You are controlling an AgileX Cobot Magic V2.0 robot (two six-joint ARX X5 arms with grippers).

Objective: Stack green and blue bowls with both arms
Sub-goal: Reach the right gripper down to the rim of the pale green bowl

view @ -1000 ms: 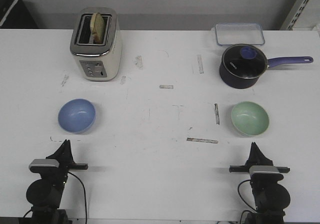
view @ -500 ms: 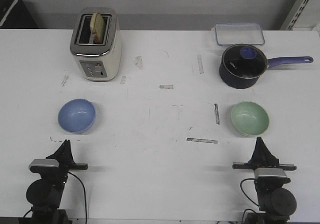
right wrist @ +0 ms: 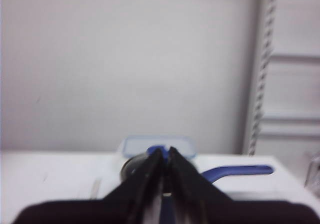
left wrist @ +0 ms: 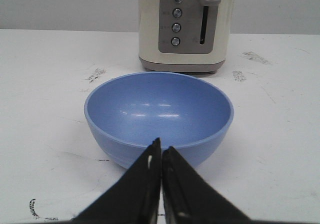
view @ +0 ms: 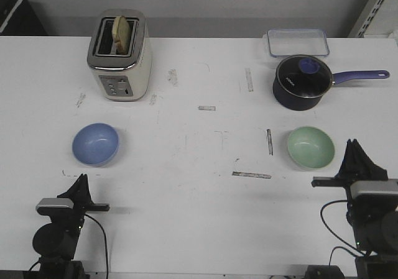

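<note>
The blue bowl (view: 95, 144) sits upright on the white table at the left; it fills the left wrist view (left wrist: 158, 113). The green bowl (view: 310, 146) sits upright at the right. My left gripper (view: 81, 178) rests near the front edge, just short of the blue bowl, shut and empty (left wrist: 161, 145). My right gripper (view: 354, 143) is raised in front of the green bowl, shut and empty (right wrist: 165, 151). The green bowl is out of the right wrist view.
A cream toaster (view: 119, 55) with toast stands at the back left. A dark navy saucepan (view: 302, 83) with a long handle stands behind the green bowl, with a clear lidded container (view: 298, 42) beyond it. A shelf rack (right wrist: 285, 74) stands right of the table.
My right arm has risen. The left arm and both bowls have not moved.
</note>
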